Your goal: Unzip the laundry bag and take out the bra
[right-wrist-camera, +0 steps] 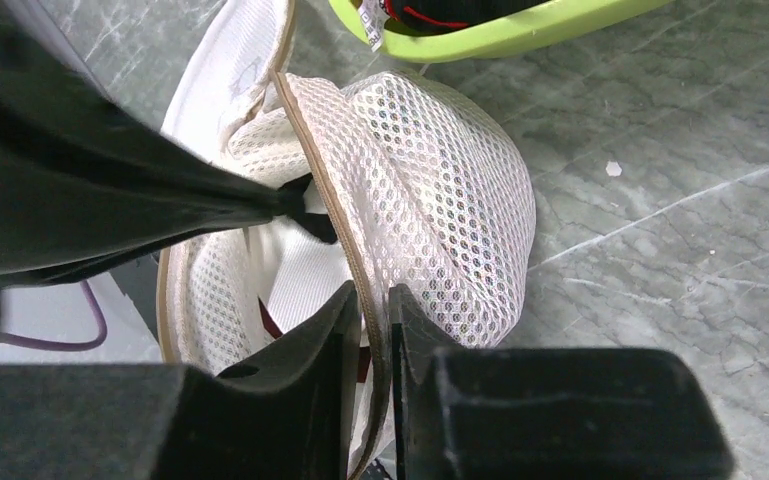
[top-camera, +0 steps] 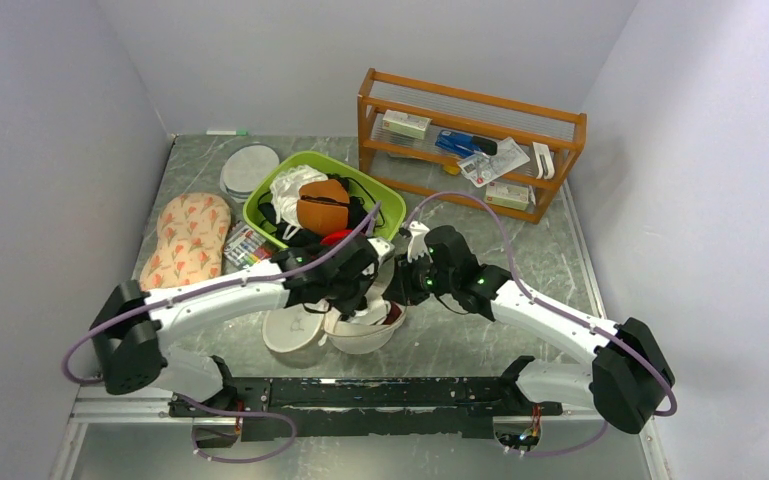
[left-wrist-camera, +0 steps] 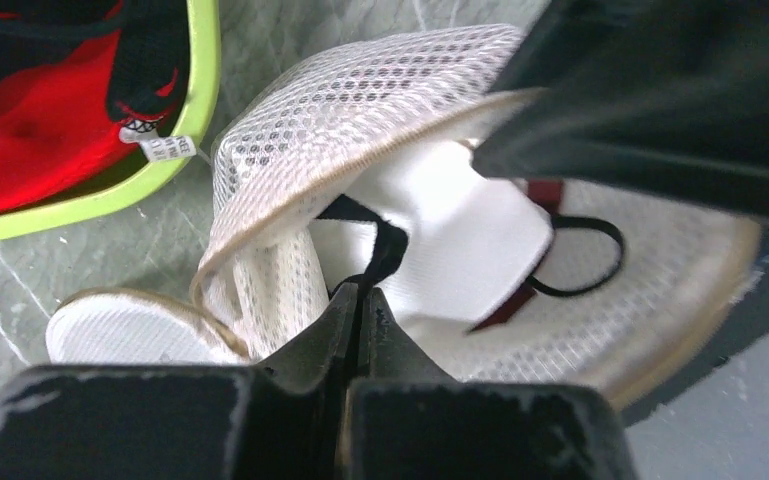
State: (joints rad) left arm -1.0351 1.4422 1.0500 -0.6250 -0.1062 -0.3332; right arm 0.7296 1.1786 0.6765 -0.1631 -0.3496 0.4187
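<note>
Two grips: left pincer (left-wrist-camera: pixel 360 296) on bra (left-wrist-camera: pixel 544 193), right pincer (right-wrist-camera: pixel 372 300) on laundry bag (right-wrist-camera: pixel 440 200).

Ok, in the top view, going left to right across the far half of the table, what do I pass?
Floral cushion → green basket → wooden rack.
</note>
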